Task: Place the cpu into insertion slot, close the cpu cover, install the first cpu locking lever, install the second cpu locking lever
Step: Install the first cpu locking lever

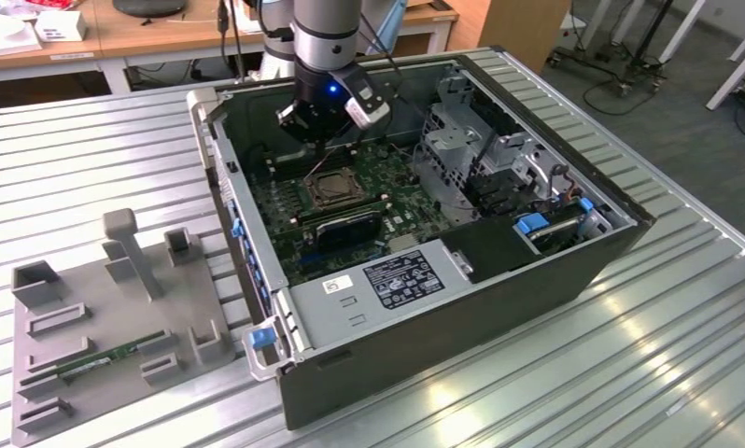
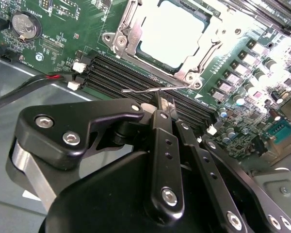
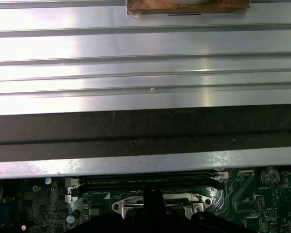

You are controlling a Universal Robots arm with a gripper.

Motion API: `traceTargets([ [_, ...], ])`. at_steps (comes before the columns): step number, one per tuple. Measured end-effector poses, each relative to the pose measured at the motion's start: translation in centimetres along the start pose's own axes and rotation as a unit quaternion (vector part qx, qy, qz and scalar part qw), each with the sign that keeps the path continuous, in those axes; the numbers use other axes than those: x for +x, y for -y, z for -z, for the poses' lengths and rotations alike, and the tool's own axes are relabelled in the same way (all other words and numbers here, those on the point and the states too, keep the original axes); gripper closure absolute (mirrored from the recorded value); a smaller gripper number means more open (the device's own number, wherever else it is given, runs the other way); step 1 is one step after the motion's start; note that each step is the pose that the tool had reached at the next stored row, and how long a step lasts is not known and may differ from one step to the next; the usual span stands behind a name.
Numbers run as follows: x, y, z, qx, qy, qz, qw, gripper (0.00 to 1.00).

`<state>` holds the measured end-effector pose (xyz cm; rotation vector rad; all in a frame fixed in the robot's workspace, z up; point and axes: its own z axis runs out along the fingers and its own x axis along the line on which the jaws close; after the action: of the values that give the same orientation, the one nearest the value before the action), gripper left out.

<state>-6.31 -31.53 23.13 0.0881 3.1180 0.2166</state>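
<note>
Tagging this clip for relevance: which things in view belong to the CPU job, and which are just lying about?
Job: gripper, cpu, cpu cover, locking lever, insertion slot.
Lying about: memory stick, grey fixture tray, coin battery, memory slots.

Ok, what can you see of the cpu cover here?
The cpu cover is a thin silvery metal frame with a square cut-out, lying flat and closed on the green board. A pale, shiny chip face shows through its opening. A thin wire lever sticks out from its corner over the black memory slots. The gripper sits right by that lever; contact cannot be judged.
</note>
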Motion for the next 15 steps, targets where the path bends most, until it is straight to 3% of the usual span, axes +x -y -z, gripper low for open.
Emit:
traceTargets([
  [8,-0.14,0.0,-0.06,-0.0005,0.0,0.0,1.0,0.89],
  [15,-0.16,0.01,-0.1,-0.0051,-0.0004,0.001,0.99999,0.89],
])
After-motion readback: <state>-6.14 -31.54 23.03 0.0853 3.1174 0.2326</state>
